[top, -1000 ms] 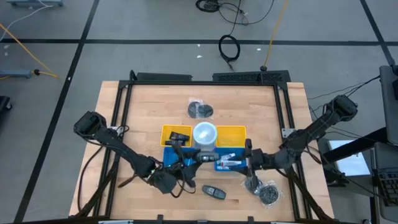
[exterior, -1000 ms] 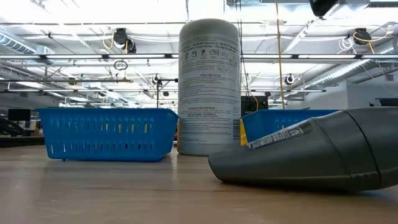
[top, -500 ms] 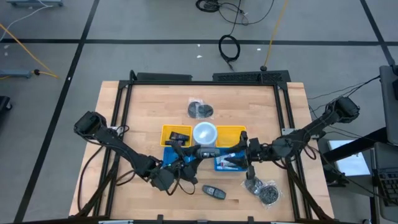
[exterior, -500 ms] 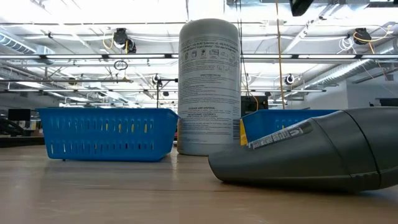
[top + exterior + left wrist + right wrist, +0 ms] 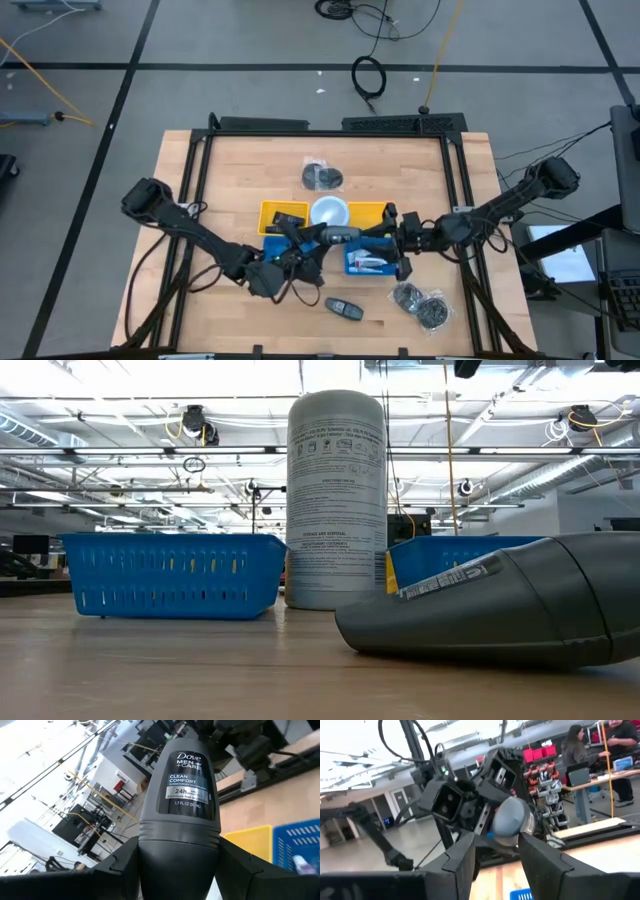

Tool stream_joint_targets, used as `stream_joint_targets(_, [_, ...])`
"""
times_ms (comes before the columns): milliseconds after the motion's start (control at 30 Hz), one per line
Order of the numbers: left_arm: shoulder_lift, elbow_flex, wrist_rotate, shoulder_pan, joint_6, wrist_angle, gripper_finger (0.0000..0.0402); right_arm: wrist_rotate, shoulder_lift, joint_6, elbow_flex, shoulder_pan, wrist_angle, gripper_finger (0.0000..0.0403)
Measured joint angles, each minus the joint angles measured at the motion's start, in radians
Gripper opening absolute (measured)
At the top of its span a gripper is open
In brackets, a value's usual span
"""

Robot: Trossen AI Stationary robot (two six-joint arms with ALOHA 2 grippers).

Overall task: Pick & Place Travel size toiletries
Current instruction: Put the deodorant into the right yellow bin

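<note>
Since the earlier high view, the right gripper (image 5: 392,243) is seen raised and swung toward the left gripper (image 5: 312,243). A grey deodorant stick (image 5: 180,800) is clamped between the left fingers; its far end appears to sit just beyond the right fingertips. Travel size toiletries (image 5: 372,262) lie in the blue basket (image 5: 352,266) just below the right gripper.
</note>
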Motion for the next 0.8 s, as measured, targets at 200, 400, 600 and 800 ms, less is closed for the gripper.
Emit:
stream_joint_targets(200, [0.026,0.0,0.032,0.024,-0.015,0.002,0.0183,-0.009,0.007,0.004,0.0,-0.035,0.012,0.0146])
stream_joint_targets(400, [0.048,0.016,0.045,0.045,-0.025,0.02,0.0183,-0.026,0.054,0.011,0.0,-0.069,0.071,0.0146])
stream_joint_targets(600, [0.091,0.083,0.012,0.059,0.017,0.022,0.0183,-0.05,0.092,0.007,0.0,-0.091,0.173,0.0147])
stream_joint_targets(800, [0.114,0.102,0.014,0.069,0.02,0.024,0.0183,-0.044,0.098,0.001,0.0,-0.091,0.179,0.0147])
